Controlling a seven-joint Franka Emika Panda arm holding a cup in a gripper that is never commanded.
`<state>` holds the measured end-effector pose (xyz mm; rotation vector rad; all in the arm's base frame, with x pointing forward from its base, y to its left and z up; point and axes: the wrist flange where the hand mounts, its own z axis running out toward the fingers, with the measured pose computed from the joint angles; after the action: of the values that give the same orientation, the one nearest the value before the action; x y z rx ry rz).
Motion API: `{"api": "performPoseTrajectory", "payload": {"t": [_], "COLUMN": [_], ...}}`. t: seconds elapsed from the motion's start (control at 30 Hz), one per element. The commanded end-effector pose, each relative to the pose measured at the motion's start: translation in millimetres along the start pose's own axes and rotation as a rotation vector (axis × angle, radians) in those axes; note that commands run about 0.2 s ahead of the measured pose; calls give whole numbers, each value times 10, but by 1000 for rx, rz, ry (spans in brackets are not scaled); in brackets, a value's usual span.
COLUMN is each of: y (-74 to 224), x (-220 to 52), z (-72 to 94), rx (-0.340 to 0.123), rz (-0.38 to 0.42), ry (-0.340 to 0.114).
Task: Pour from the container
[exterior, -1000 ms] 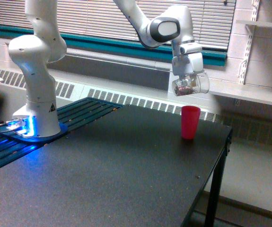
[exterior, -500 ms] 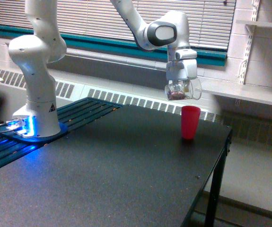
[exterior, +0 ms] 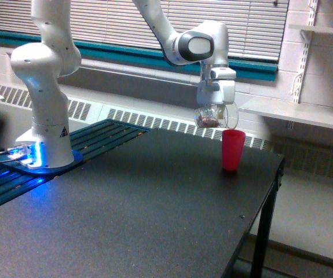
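You see the gripper (exterior: 214, 109), clamped on the clear cup (exterior: 213, 117), has moved left beside the red cup (exterior: 233, 149), so pouring is near.

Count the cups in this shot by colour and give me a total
Clear cup, held in the jaws of the gripper above the table: 1
Red cup, standing on the table: 1
Total: 2

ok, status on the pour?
End effector shut on clear cup, dark contents inside. Cup held tipped in the air, just to the exterior view's left of red cup. Nothing in the way.
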<state>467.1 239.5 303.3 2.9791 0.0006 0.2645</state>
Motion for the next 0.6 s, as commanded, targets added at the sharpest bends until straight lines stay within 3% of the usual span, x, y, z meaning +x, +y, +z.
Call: {"api": "performPoseTrajectory", "payload": {"t": [0.03, 0.6], "y": [-113, -209], "x": [-32, -76], "z": [-23, -3], "rx": [-26, -98], "rz": [-54, -115], "ry": [-1, -29]}}
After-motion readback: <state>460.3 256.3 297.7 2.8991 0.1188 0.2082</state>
